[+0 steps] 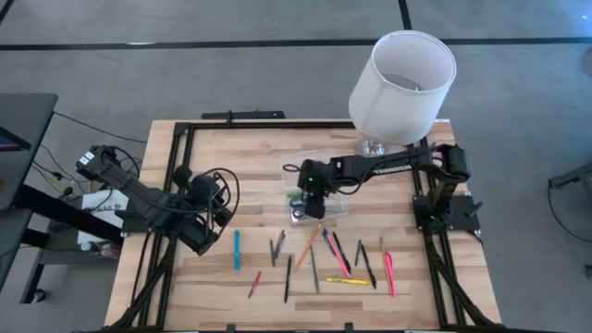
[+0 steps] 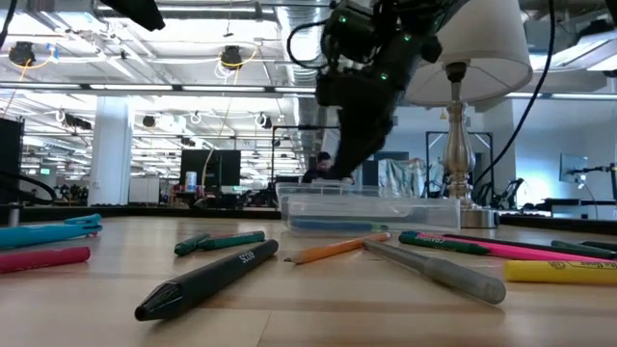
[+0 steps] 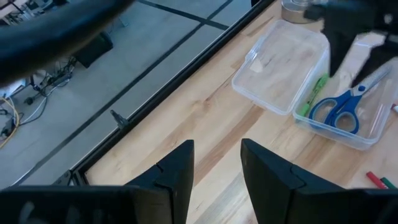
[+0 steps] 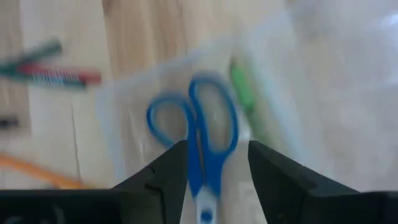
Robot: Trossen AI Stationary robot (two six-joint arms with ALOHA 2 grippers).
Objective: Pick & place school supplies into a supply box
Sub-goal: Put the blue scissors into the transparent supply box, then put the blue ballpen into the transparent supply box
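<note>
High view puts the right gripper (image 1: 313, 202) over the clear box (image 1: 319, 205) at table centre, its body hiding most of the box. Its wrist view shows the fingers spread apart with nothing between them, hanging above the blue-handled scissors (image 4: 198, 134), which lie in the box beside a green marker (image 4: 244, 93); the picture is smeared, so the blades are hard to make out. From the left wrist view the scissors (image 3: 346, 106) sit in the tray, with the box's lid fully (image 3: 283, 65) open toward 10 o'clock of it, and the tray's far end is cut off. The left gripper (image 1: 205, 239) waits at 8 o'clock of the box, fingers parted and holding nothing. Loose pens (image 1: 314, 261) are scattered at 6 o'clock of the box, a blue one (image 1: 237, 250) farthest toward 7. The lampshade (image 1: 403, 85) covers the table at 1 o'clock.
</note>
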